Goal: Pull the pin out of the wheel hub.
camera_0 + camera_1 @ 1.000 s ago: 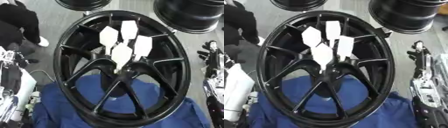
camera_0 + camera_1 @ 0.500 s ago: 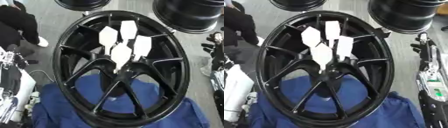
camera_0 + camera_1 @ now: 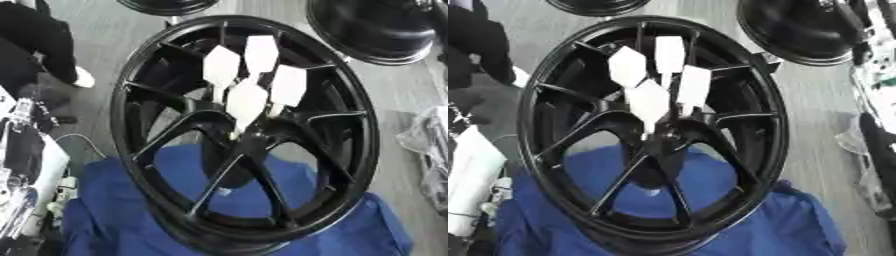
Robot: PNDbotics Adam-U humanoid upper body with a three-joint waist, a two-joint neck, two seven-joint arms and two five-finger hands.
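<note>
The black wheel hub [image 3: 245, 135] fills the middle, leaning over a blue cloth [image 3: 350, 235] at 6 o'clock. Four white-tagged pins [image 3: 247, 100] stand at its centre, none yet drawn. The right hand, earlier at 3 o'clock, is now only partly in view at the top right edge, so I cannot tell its fingers' state; reaching must restart.

No readable text, labels or numbers anywhere.
</note>
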